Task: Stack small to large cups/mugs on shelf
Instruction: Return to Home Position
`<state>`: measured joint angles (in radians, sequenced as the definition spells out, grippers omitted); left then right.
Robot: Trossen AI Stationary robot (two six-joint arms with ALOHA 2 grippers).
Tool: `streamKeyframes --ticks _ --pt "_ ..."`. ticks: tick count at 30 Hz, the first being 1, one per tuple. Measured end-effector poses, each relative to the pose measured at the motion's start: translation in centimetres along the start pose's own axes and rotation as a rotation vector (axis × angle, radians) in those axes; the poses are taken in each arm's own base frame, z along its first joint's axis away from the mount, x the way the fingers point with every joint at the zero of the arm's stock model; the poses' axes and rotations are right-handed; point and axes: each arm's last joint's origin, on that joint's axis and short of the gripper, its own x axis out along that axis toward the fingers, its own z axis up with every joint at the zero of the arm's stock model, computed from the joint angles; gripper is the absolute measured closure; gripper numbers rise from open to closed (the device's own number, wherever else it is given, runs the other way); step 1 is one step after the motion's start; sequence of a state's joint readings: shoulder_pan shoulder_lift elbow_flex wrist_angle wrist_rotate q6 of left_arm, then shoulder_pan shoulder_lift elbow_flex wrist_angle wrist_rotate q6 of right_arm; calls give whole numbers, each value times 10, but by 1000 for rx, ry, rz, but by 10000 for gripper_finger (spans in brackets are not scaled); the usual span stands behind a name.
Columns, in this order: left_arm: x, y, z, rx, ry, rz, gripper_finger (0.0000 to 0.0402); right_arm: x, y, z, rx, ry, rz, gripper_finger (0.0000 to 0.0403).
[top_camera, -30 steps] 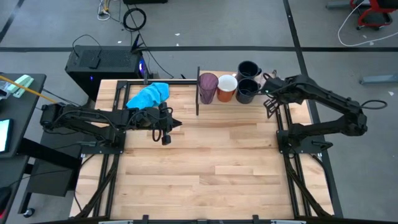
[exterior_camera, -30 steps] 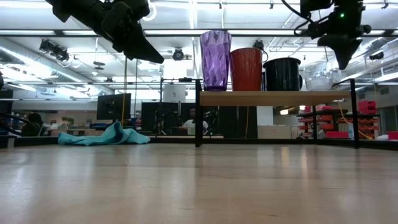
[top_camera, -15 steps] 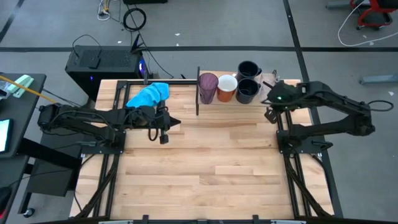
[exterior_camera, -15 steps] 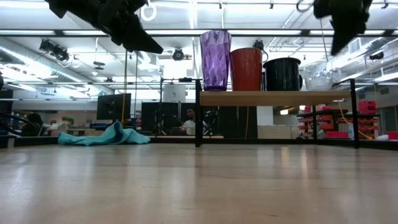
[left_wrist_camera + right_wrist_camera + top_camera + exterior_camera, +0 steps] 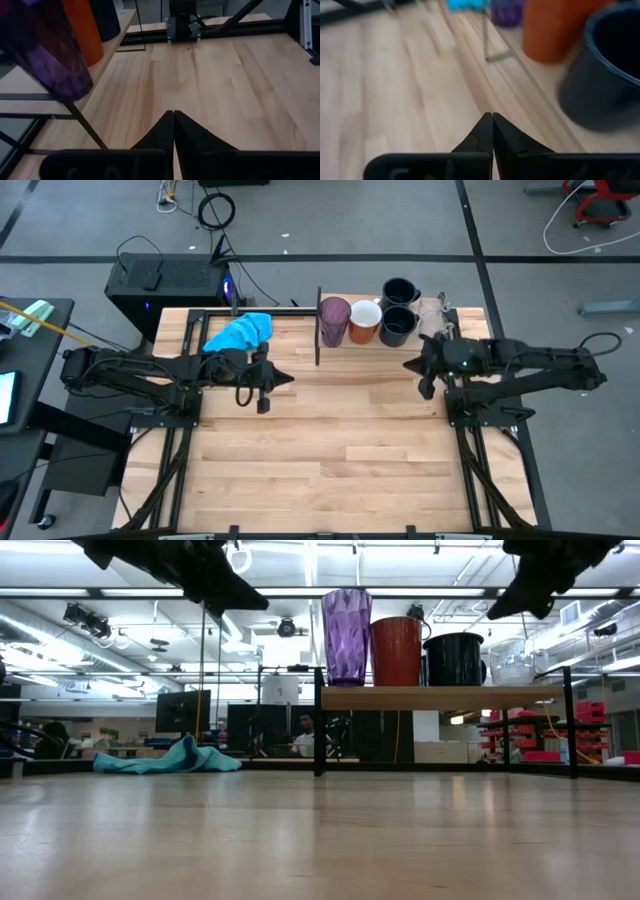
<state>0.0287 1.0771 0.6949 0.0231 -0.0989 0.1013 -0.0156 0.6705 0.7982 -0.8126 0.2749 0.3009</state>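
The wooden shelf (image 5: 440, 697) stands at the table's far edge. On it, from left to right, stand the purple tumbler (image 5: 346, 635), the orange mug (image 5: 397, 650), a black mug (image 5: 453, 658) and a clear cup (image 5: 515, 668). In the high view a second black mug (image 5: 398, 291) stands behind the first (image 5: 397, 326). My left gripper (image 5: 287, 378) is shut and empty, in the air left of the shelf. My right gripper (image 5: 408, 366) is shut and empty, in the air in front of the shelf's right half.
A bright blue cloth (image 5: 240, 333) lies at the far left of the table, beside the shelf's dark left side panel (image 5: 319, 328). The table's plank top (image 5: 330, 450) stretches toward the near edge. A black box (image 5: 165, 285) stands on the floor beyond the table.
My right gripper has drawn back from the shelf's right end, moving toward the table's left and near edge, and it has tipped from pointing down to slanting leftward. My left gripper has risen a little. The cups have stayed in place.
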Motion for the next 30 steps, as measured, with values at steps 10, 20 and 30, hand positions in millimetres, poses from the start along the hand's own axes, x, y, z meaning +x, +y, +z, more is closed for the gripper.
streamKeyframes --ticks 10,20,30 --pt "0 0 5 8 -47 5 392 14 1 -37 -27 -318 200 397" --pt "3 -2 -44 -99 -186 23 394 28 2 -71 -55 -495 328 396" --pt "-21 17 -76 -215 -290 124 394 56 1 -112 -54 -607 376 396"
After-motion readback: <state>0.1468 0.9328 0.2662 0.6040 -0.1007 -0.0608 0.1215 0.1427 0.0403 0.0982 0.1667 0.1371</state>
